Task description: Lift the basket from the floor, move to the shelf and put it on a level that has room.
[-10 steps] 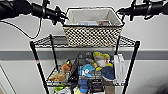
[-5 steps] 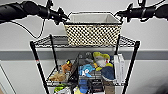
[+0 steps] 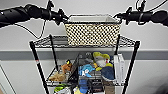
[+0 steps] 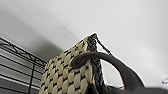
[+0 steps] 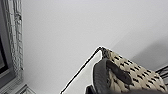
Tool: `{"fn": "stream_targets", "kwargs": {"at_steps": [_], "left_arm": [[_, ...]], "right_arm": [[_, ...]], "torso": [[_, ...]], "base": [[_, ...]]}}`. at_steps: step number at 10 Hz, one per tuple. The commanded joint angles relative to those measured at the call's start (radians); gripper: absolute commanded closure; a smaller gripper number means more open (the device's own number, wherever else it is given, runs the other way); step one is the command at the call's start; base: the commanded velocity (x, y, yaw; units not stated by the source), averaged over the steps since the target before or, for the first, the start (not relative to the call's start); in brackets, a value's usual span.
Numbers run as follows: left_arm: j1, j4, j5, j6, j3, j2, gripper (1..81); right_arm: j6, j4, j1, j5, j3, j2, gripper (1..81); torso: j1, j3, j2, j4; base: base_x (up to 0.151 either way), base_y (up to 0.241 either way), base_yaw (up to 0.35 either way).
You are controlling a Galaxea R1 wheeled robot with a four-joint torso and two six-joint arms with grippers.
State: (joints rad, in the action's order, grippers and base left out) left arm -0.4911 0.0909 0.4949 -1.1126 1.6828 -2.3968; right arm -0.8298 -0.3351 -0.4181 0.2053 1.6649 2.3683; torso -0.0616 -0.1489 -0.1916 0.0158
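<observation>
Now the basket (image 3: 93, 32) sits slightly lower toward the top level (image 3: 53, 41), both hands (image 3: 64, 18) (image 3: 119, 16) pinching its rim.

A plain indoor room, likely an office or test space used for storage, though the pictures do not settle which. A bare pale wall (image 3: 150, 37) with a grey band (image 3: 20, 55) across it runs behind a black wire rack (image 3: 85, 62), whose lower tier, toward 6 o'clock in the head view, is crowded with soft toys (image 3: 100, 61) and white boxes (image 3: 119, 68). In the right wrist view a window frame (image 5: 10, 45) stands beside the same blank wall.
</observation>
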Motion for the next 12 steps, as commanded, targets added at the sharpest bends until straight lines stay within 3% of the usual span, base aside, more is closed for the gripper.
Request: {"fn": "stream_targets", "kwargs": {"at_steps": [1,2,3,8,12], "left_arm": [[-0.148,-0.080,0.016,0.022,0.017,-0.006,81.1],[-0.148,-0.085,0.016,0.022,0.017,-0.004,81.1],[-0.148,-0.083,0.016,0.022,0.017,-0.003,1.0],[-0.165,-0.069,0.008,0.020,-0.055,0.092,1.0],[-0.194,-0.077,0.002,0.020,-0.266,0.345,1.0]], "right_arm": [[0.008,0.015,-0.119,0.082,0.002,0.015,81.1],[0.008,0.015,-0.121,0.082,0.001,0.015,1.0],[0.008,0.015,-0.121,0.082,-0.001,0.013,1.0],[0.017,0.008,-0.139,0.060,-0.070,-0.067,1.0],[0.020,0.010,-0.171,0.078,-0.221,-0.273,1.0]], "torso": [[0.000,0.000,0.000,0.000],[0.000,0.000,0.000,0.000],[0.000,0.000,0.000,0.000],[-0.001,0.000,0.001,0.000],[-0.001,0.000,0.001,0.000]], "base": [[0.000,0.000,0.000],[0.000,0.000,0.000],[0.000,0.000,0.000],[0.000,0.000,0.000],[0.000,0.000,0.000]]}}
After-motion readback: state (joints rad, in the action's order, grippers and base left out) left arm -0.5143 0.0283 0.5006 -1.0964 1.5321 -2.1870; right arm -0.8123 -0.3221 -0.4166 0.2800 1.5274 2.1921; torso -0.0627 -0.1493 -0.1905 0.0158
